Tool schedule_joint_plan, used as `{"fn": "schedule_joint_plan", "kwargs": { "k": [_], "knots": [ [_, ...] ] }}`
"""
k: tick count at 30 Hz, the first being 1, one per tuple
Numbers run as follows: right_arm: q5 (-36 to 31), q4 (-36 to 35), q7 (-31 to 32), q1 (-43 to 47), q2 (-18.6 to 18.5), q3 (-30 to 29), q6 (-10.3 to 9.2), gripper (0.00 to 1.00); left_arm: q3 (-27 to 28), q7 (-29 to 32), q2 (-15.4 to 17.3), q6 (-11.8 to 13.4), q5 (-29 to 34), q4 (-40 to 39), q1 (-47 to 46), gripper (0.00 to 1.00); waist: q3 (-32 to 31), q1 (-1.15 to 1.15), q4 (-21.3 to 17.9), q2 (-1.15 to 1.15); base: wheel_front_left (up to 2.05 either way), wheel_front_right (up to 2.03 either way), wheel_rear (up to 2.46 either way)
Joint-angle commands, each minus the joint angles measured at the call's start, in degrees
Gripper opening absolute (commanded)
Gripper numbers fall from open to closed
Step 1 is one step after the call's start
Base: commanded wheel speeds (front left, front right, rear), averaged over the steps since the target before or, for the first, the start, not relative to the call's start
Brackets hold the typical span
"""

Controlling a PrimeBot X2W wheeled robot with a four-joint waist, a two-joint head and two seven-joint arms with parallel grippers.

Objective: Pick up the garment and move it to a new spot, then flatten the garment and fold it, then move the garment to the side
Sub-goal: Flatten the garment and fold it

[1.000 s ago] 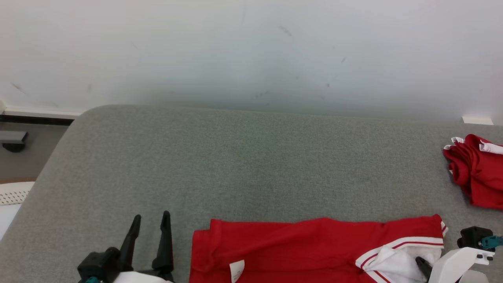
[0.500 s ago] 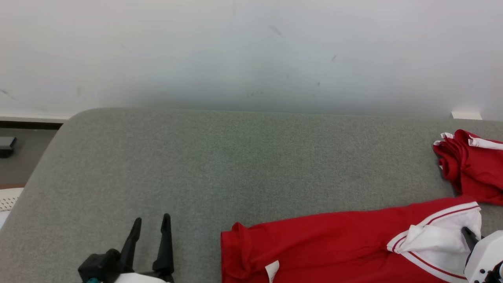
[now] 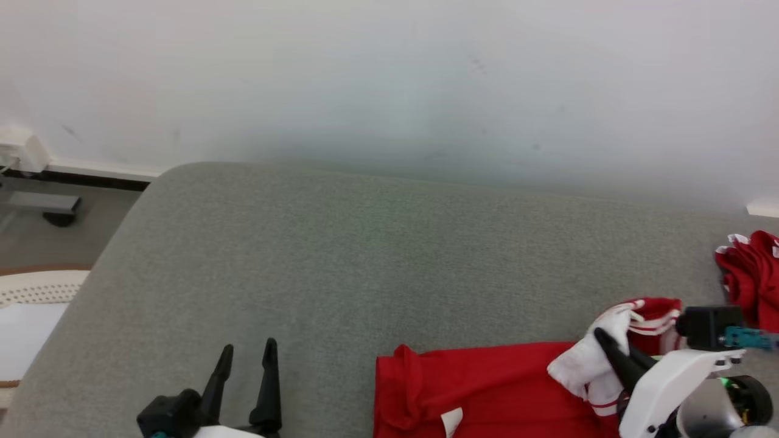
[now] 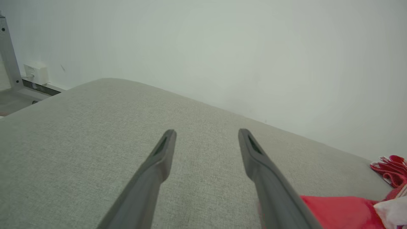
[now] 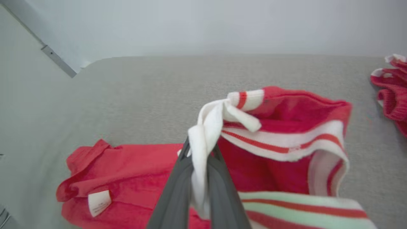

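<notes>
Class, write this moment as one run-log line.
right gripper: shut on garment | left gripper: open, empty | second garment: far right

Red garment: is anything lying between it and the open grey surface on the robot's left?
Nothing visible does. The right end effector is shut on the red garment by its white trim; the other red garment lies apart, far right.

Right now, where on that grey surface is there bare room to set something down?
The grey surface is bare across its middle and left, between the wall, the left gripper and the garment. The right is crowded: the right gripper is shut on the garment's white collar, and a red pile lies by the right edge.
</notes>
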Motion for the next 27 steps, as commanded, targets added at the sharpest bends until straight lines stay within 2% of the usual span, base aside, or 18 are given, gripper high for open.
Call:
{"fn": "schedule_joint_plan", "kwargs": {
  "k": [1, 6, 15, 21, 22, 23, 24, 27],
  "knots": [
    [0.21, -1.68, 0.61, 0.94, 0.71, 1.03, -0.11, 0.00, -0.26, -0.09, 0.20, 0.10, -0.55, 0.08, -0.17, 1.00, -0.34, 0.00, 1.88, 0.00, 0.00, 0.00, 0.00],
    [-0.12, -3.30, 2.93, 0.58, 3.25, 6.09, -0.11, 0.00, -0.79, -0.09, 0.21, -0.34, -0.21, 1.14, -0.92, 1.00, -0.43, 0.00, 5.35, 0.00, 0.00, 0.00, 0.00],
    [0.17, 2.53, 2.29, -1.18, 5.86, 12.03, -0.11, 0.00, -3.54, -0.09, 0.22, -0.69, -1.35, 3.49, -2.71, 1.00, -0.47, 0.00, 11.90, 0.00, 0.00, 0.00, 0.00],
    [0.95, 6.95, 0.57, -2.53, 6.63, 15.21, -0.11, 0.00, -4.52, -0.09, 0.21, -0.52, -1.51, 4.14, -3.75, 1.00, -0.22, 0.00, 14.07, 0.00, 0.00, 0.00, 0.00],
    [1.20, 7.76, 0.23, -2.77, 6.69, 15.89, -0.11, 0.25, -4.59, -0.09, 0.21, -0.40, -1.70, 4.18, -3.70, 1.00, -0.16, 0.00, 14.16, 0.00, 0.00, 0.00, 0.00],
    [1.47, 8.53, -0.07, -3.02, 6.74, 16.63, -0.11, 0.85, -4.70, -0.09, 0.21, -0.31, -1.85, 4.22, -3.62, 1.00, -0.07, 0.00, 14.17, 0.00, 0.00, 0.00, 0.00],
    [1.72, 9.24, -0.44, -3.29, 6.76, 17.48, -0.11, 1.00, -4.74, -0.09, 0.21, -0.20, -1.91, 4.41, -3.50, 1.00, 0.00, 0.00, 14.10, 0.00, 0.00, 0.00, 0.00],
    [3.61, 9.93, -2.26, -4.45, 6.73, 20.36, -0.11, 1.00, -4.55, -0.09, 0.21, -0.03, -2.35, 4.81, -3.21, 1.00, 0.11, 0.00, 13.17, 0.00, 0.00, 0.00, 0.00]
  ]
}}
